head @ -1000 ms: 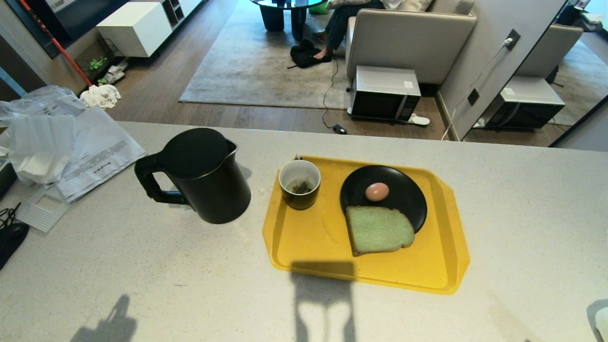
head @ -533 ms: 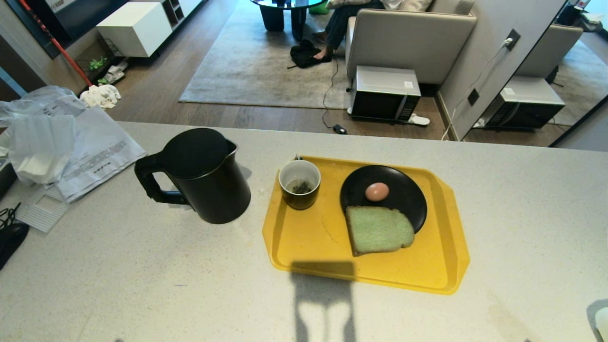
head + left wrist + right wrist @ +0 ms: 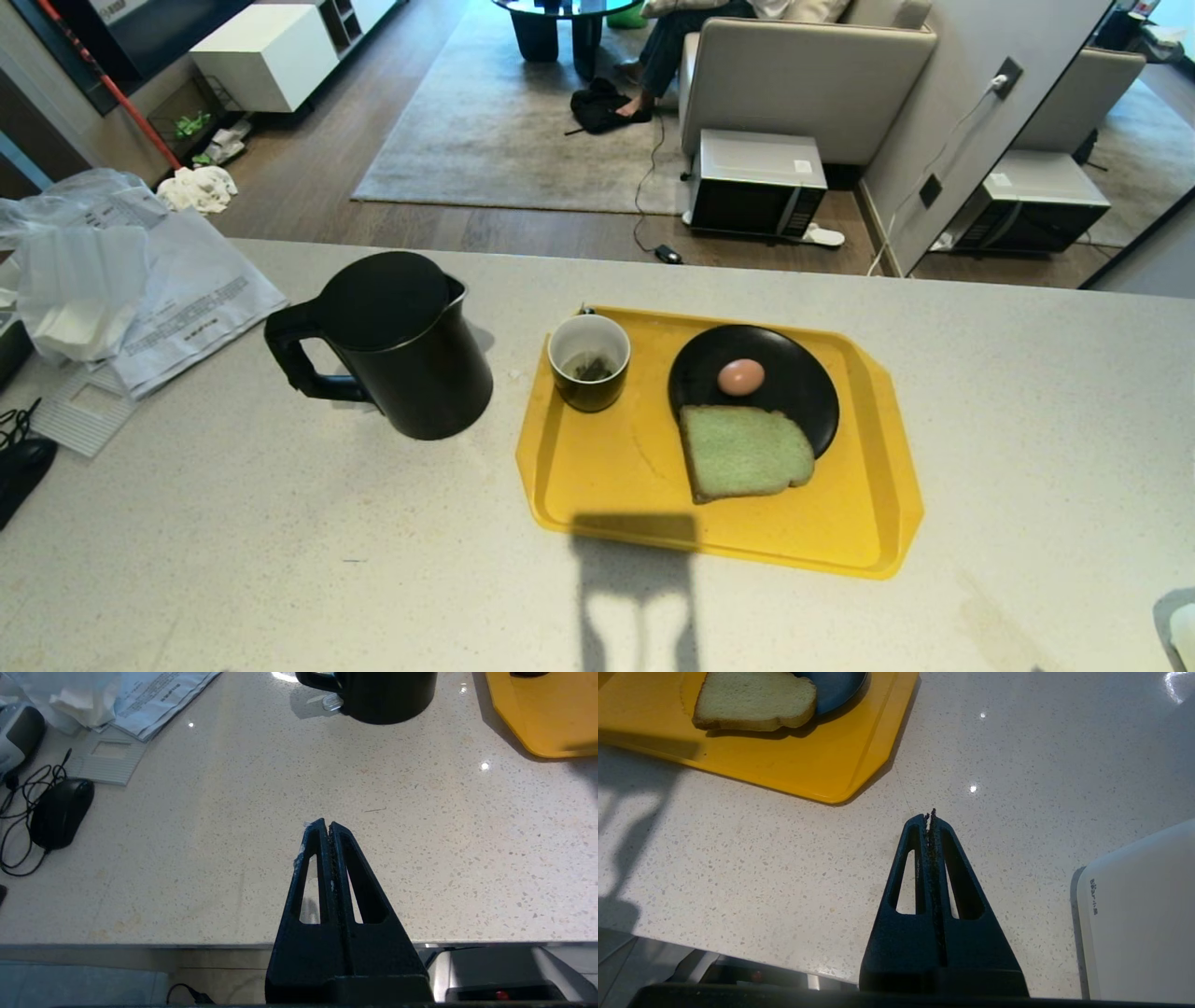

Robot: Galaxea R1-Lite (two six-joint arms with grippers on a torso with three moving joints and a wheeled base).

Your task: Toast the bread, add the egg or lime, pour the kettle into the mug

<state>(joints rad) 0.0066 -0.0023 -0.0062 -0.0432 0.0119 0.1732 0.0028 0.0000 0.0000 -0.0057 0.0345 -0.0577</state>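
The black kettle (image 3: 392, 345) stands on the counter left of the yellow tray (image 3: 644, 485). On the tray are the mug (image 3: 589, 362) with a tea bag inside, and a black plate (image 3: 794, 369) bearing a brown egg (image 3: 740, 376). The pale green bread (image 3: 744, 453) lies half on the plate, half on the tray. No lime is in view. Neither gripper shows in the head view. My left gripper (image 3: 327, 825) is shut and empty over the counter's front edge, well short of the kettle (image 3: 387, 695). My right gripper (image 3: 930, 815) is shut and empty, near the tray's (image 3: 808, 765) corner and the bread (image 3: 754, 697).
Plastic bags and papers (image 3: 140, 280) lie at the counter's left end, with a black mouse (image 3: 60, 812) and its cable beside them. A white appliance (image 3: 1139, 914) stands at the near right. A microwave (image 3: 756, 182) sits on the floor beyond; a person's legs show by the sofa.
The left arm's shadow on the counter's near left has slid off the bottom of the head view. Kettle, mug, egg and bread have not moved.
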